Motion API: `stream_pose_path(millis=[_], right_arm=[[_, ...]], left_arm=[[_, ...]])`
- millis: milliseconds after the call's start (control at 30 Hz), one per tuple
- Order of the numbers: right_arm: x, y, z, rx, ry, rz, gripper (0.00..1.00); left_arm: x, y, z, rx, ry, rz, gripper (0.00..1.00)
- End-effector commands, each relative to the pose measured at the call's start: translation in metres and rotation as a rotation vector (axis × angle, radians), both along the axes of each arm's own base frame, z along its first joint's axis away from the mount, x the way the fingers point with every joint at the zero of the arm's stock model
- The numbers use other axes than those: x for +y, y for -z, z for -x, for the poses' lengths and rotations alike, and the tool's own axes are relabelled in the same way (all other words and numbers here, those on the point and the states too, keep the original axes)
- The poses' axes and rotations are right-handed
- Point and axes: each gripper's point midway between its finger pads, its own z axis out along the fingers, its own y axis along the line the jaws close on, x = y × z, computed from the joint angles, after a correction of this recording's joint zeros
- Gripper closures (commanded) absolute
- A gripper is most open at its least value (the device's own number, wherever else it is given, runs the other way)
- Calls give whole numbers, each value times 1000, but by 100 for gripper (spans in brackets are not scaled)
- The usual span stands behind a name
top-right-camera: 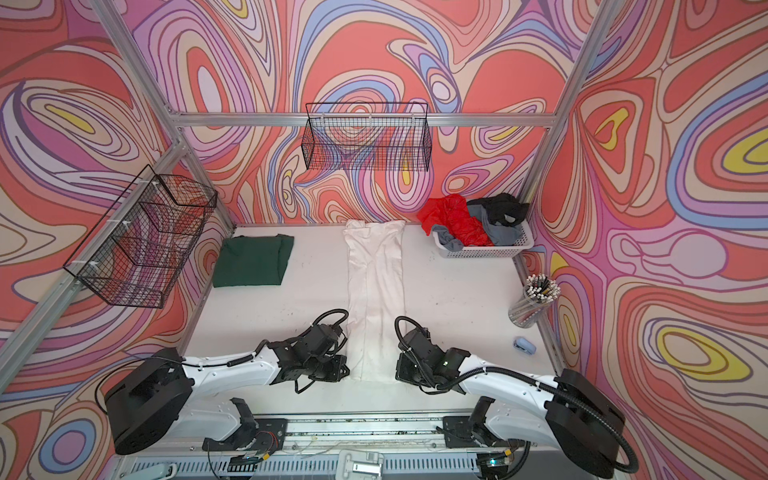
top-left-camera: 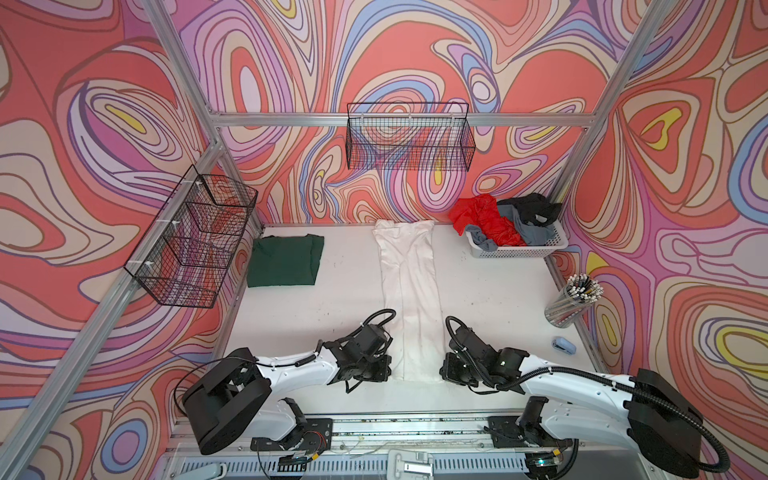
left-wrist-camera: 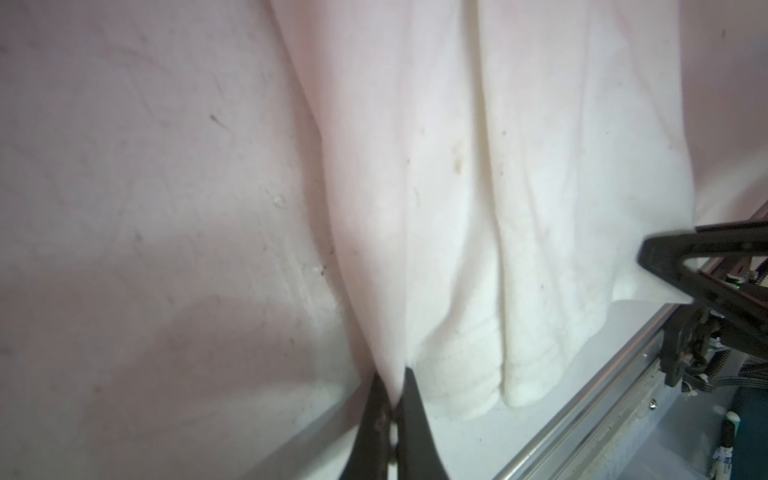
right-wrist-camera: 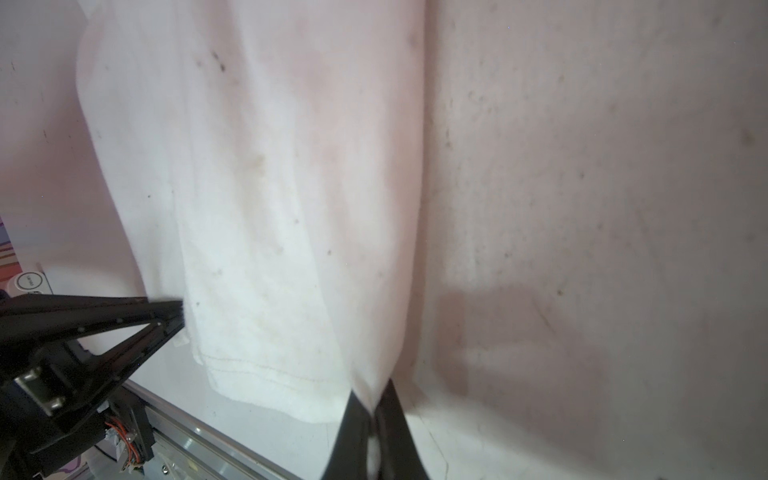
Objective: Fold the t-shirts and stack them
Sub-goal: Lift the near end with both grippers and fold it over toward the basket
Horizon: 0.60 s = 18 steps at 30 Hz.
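A white t-shirt, folded into a long narrow strip, runs down the middle of the table from the back wall to the front. My left gripper is shut on the strip's near left hem corner. My right gripper is shut on the near right hem corner. In each wrist view the cloth is pinched into a peak between the black fingers. A folded dark green t-shirt lies flat at the back left. Red, grey and black t-shirts are heaped in the basket.
A white perforated basket stands at the back right corner. A cup of pencils and a small blue stapler sit along the right edge. Black wire baskets hang on the back and left walls.
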Motion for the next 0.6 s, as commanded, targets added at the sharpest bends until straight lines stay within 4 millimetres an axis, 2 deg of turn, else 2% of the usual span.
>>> stream_pose_path(millis=[0, 133, 200, 333, 367, 433, 567], right_arm=[[-4, -1, -1, -18, 21, -1, 100], [-4, -8, -2, -35, 27, -16, 100], [-1, -16, -4, -51, 24, -29, 100], [5, -41, -16, -103, 14, -30, 100], [5, -45, -18, -113, 12, -19, 100], [3, -51, -20, -123, 17, -6, 100], [8, -66, -23, -152, 27, -55, 100]], left_arm=[[22, 15, 15, 49, -15, -87, 100], [23, 8, 15, 47, -28, -79, 100], [21, -3, 15, 26, -24, -59, 100], [31, -25, 15, -35, -34, -72, 100], [25, -44, 7, -73, -45, -39, 100], [27, -57, 6, -103, -60, -14, 100], [34, -70, 4, -143, -96, 9, 100]])
